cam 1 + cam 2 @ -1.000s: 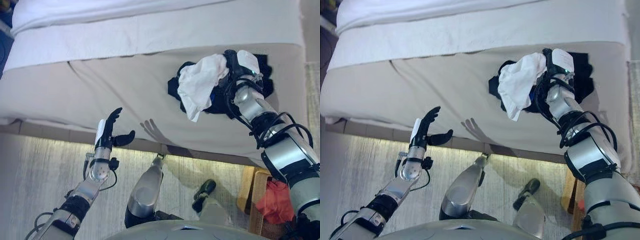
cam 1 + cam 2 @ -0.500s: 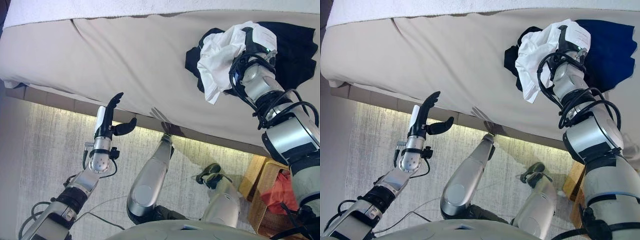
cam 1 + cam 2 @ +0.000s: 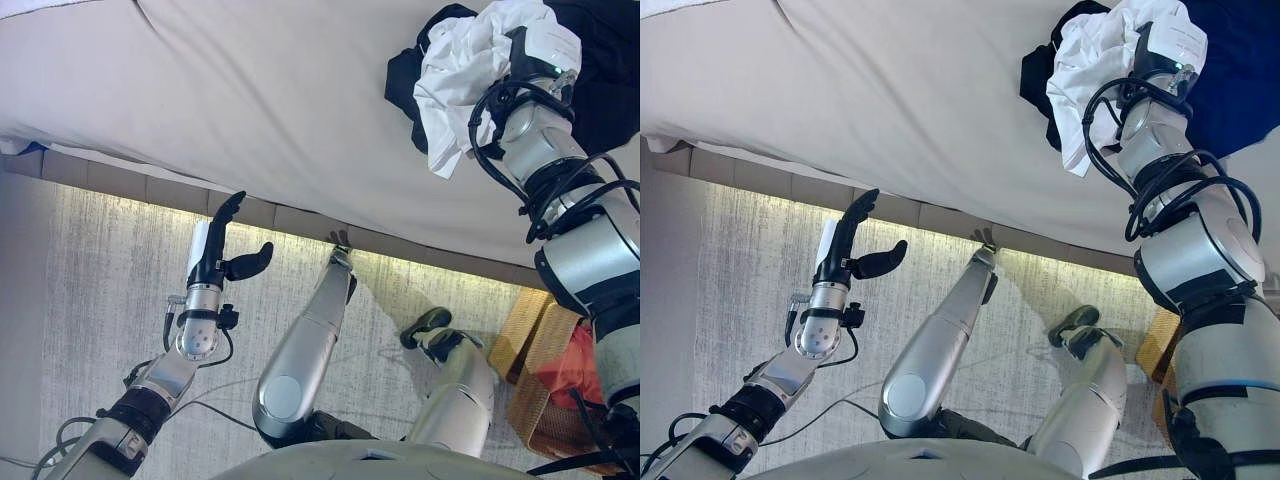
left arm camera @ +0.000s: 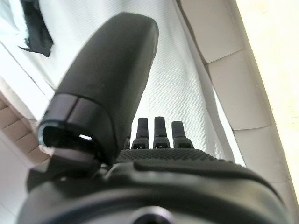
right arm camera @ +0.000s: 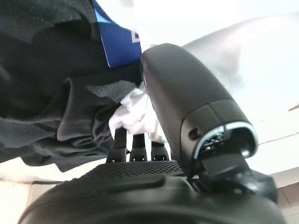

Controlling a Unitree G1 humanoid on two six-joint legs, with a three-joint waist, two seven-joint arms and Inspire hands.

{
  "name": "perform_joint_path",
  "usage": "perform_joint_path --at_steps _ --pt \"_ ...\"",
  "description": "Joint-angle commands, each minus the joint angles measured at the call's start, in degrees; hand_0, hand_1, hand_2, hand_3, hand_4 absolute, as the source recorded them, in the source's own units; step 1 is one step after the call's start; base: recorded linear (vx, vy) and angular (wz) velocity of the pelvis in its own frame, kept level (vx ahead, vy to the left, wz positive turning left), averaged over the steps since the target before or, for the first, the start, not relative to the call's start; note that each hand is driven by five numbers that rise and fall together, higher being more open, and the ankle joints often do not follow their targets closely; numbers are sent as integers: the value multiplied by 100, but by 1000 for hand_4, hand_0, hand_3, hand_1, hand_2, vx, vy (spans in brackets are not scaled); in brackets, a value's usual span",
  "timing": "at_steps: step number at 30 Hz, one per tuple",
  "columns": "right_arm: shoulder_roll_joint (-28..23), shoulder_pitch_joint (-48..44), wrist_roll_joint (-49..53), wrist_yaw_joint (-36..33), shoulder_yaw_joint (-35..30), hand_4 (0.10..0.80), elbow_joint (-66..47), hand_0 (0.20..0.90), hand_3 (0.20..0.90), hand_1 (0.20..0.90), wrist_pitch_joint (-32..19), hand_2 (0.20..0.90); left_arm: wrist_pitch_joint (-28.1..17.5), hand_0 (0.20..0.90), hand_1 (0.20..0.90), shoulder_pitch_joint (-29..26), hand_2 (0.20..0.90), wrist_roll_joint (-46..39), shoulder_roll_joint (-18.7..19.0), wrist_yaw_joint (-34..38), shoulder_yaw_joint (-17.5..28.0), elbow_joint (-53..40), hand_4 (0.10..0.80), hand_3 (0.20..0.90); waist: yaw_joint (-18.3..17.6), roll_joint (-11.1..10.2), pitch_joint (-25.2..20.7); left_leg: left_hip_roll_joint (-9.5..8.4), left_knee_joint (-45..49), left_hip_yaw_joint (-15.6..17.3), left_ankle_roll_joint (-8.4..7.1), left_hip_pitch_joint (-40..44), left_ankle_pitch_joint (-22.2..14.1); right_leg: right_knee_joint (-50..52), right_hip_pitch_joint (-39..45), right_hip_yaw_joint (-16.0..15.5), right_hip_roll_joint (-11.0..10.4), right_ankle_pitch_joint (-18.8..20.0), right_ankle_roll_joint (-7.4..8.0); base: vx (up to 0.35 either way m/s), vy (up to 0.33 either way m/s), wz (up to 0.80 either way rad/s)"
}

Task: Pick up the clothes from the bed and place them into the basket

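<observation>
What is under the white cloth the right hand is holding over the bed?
Dark clothes lie on the bed beneath the white cloth held by the right hand. How many pieces lie there cannot be seen; cloth and arm cover part.

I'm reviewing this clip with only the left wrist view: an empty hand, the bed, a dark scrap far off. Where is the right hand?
Observer: The right hand is up on the bed, with a white cloth under it, on a pile of dark clothes.
Reviewer: Is the basket anywhere near?
Observer: Yes, the basket stands on the floor at the robot's right side, below the bed's edge.
Reviewer: Anything in it?
Observer: A red garment lies inside.
</observation>
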Motion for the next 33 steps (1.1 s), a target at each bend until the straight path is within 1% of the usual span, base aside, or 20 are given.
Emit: perform_joint_path --at_steps 1,3,7,9,12,13,17,18,20,21,24,25,26,27,29,33 --pt "-426 -513 -27 -210 314 100 -197 300 200 300 -34 300 -578 900 900 -11 900 -109 239 242 312 -331 800 900 101 81 -70 -233 510 287 659 356 -1123 338 36 -35 646 6 -497 0 0 0" --pt "-379 -493 -65 -341 278 100 -164 300 200 300 -128 300 -563 900 900 -53 900 -79 199 255 279 -295 800 900 71 39 -70 -177 378 314 650 541 -1103 176 199 -31 665 47 -477 -6 -8 -2" --pt "-346 -452 -52 -367 234 100 -312 300 200 300 -137 300 -476 900 900 -116 900 -87 177 226 270 -282 800 900 -4 -48 -70 -76 106 378 626 983 -1077 -200 582 -15 683 158 -441 -5 -11 -6" --pt "-355 -412 21 -397 198 100 -398 300 200 300 -165 300 -396 900 900 -168 900 -86 164 206 277 -244 800 900 -61 -107 -70 12 -147 440 606 1367 -1032 -464 905 4 668 250 -410 19 4 -11" --pt "-409 -372 73 -434 85 100 -456 300 200 300 -211 300 -313 900 900 -251 900 -70 179 164 330 -212 800 900 -148 -202 -70 129 -580 557 542 1928 -917 -941 1395 20 675 405 -339 15 -2 -19" --pt "-411 -368 73 -445 71 100 -454 300 200 300 -211 300 -312 900 900 -263 900 -71 181 160 334 -205 800 900 -157 -209 -70 141 -631 570 534 1990 -901 -989 1448 19 677 422 -331 7 -5 -15" --pt "-541 -342 129 -430 -41 100 -551 300 200 300 -272 300 -127 900 900 -341 900 -53 216 94 424 -168 800 900 -259 -342 -73 270 -1182 754 433 2772 -763 -1636 2156 14 694 614 -227 16 -14 -24" --pt "-577 -318 165 -427 -43 100 -585 300 200 300 -283 300 -55 900 900 -330 900 -21 209 85 431 -119 800 900 -289 -394 -155 298 -1316 805 413 2931 -740 -1860 2325 21 719 689 -186 76 -14 -19" --pt "-714 -195 215 -343 -84 100 -714 300 200 300 -391 300 76 900 900 -289 900 -14 191 4 452 28 800 900 -418 -527 -475 422 -1723 947 338 3339 -674 -2423 2714 52 833 858 -105 75 12 -21" --pt "-734 -187 219 -355 -91 100 -729 300 200 300 -399 300 73 900 900 -291 900 -17 188 4 444 39 800 900 -433 -522 -498 430 -1770 976 361 3307 -549 -2528 2713 0 841 997 -145 33 37 -26" --pt "-919 -70 308 -345 -133 100 -865 300 200 300 -502 300 237 900 900 -208 900 73 127 -92 438 99 800 900 -591 -604 -836 543 -2143 1141 284 3693 -481 -3068 3097 70 935 1145 -80 90 41 -26" --pt "-1041 -40 453 -348 -202 100 -945 300 200 300 -569 300 364 900 900 -186 900 104 100 -76 402 127 800 900 -701 -625 -1029 597 -2323 1248 242 3879 -439 -3316 3263 133 987 1218 -48 82 41 -24" --pt "-1042 -38 453 -348 -203 100 -946 300 200 300 -568 300 364 900 900 -185 900 104 100 -76 401 127 800 900 -699 -624 -1027 598 -2328 1249 242 3886 -437 -3322 3269 134 989 1222 -48 76 49 -29" --pt "-1107 -12 566 -372 -246 100 -1003 300 200 300 -613 300 406 900 900 -171 900 108 83 -51 392 162 800 900 -756 -639 -1117 620 -2389 1298 228 3953 -424 -3416 3329 172 1013 1247 -35 45 24 -25" --pt "-1283 71 815 -461 -430 100 -1115 300 200 300 -741 300 445 900 900 -153 900 109 52 -81 389 250 800 900 -888 -686 -1323 668 -2567 1380 186 4095 -374 -3651 3451 251 1066 1336 -1 66 25 -21" --pt "-1704 287 868 -481 -737 100 -1521 300 200 300 -855 300 379 900 900 -56 900 96 57 -193 385 418 800 900 -1150 -773 -1685 757 -2939 1596 103 4394 -303 -4075 3658 377 1161 1506 63 74 2 -24"
